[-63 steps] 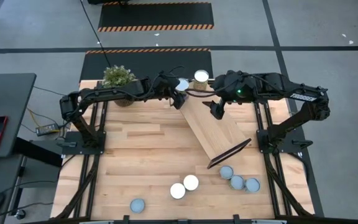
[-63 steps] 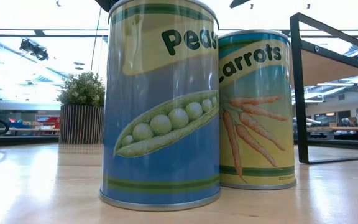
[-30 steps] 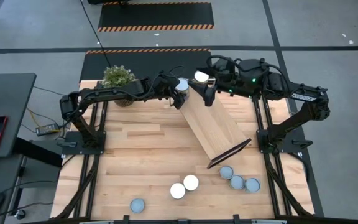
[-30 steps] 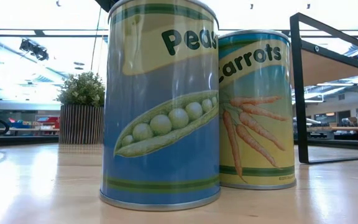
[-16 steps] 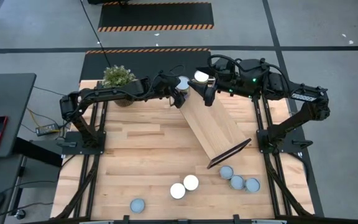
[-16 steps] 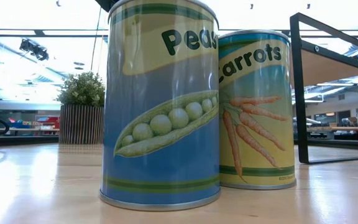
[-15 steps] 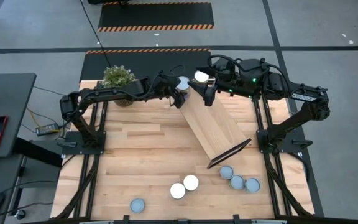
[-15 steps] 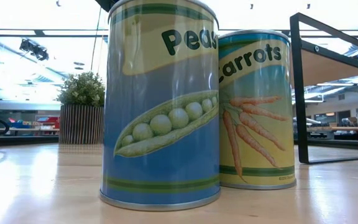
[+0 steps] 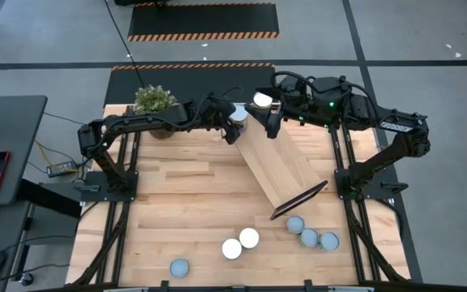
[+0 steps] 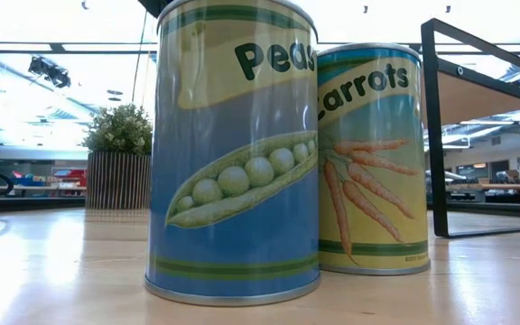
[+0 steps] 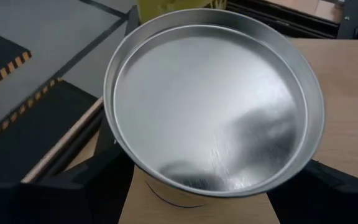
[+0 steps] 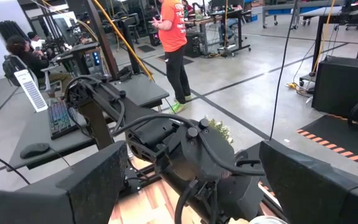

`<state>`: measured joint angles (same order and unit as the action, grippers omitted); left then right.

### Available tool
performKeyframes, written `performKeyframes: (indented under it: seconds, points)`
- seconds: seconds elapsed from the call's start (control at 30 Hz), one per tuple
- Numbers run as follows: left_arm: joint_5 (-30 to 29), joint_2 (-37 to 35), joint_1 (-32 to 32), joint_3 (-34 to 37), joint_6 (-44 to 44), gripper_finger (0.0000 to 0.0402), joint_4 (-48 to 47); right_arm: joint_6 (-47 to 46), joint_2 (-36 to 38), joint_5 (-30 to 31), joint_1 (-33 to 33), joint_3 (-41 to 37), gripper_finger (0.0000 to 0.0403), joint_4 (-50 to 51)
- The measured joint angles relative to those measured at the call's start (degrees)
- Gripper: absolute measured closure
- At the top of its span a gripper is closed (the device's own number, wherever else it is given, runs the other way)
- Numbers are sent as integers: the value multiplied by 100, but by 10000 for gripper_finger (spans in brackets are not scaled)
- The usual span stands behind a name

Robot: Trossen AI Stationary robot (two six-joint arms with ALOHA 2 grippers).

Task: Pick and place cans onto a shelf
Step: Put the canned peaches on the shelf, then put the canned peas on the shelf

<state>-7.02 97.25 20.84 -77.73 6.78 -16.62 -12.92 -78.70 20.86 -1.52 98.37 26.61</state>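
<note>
The shelf (image 9: pixel 286 166) is a long light-wood board with black end brackets, lying slantwise on the table's right half. My left gripper (image 9: pixel 232 130) is at the shelf's far end, shut on a can with a silvery top (image 11: pixel 213 106). My right gripper (image 9: pixel 272 126) is open and empty over the shelf's far end, beside a cream-topped can (image 9: pixel 262 99). In the right wrist view its fingers (image 12: pixel 86 186) stand wide apart. Several more cans stand near the table's front edge, two white (image 9: pixel 240 243) and some blue-grey (image 9: pixel 309 237). My left gripper pinches the can's side wall (image 11: pixel 123 162) just below the top rim, one finger on each side (image 11: pixel 328 186). The fingers slant down from above. The can stays upright, its base over light wood (image 11: pixel 135 208); I cannot tell whether it rests there.
A potted plant (image 9: pixel 154 101) stands at the far left corner. In the low view a Peas can (image 10: pixel 233 153) and a Carrots can (image 10: pixel 368 158) stand close up, with the shelf's black bracket (image 10: pixel 481 126) behind. A lone blue-grey can (image 9: pixel 179 268) stands front left. A person (image 12: pixel 173 43) stands in the room.
About two seconds ago my right gripper went from over the shelf toward the table's far edge, ending beside the cream-topped can. It has kept still for the last second. My left gripper stays at the shelf's far end with its can.
</note>
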Motion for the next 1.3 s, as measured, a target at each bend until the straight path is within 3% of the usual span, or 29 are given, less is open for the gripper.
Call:
performKeyframes:
  seconds: [0.1,0.3,1.3]
  points:
    - [69,0,27,0,40,77,26,-1,0,0,2,0,29,0]
    - [121,0,42,0,20,9,48,-1,0,0,2,0,29,0]
    - [-966,-382,-61,2,-138,5,-420,0,2,2,0,0,29,-127]
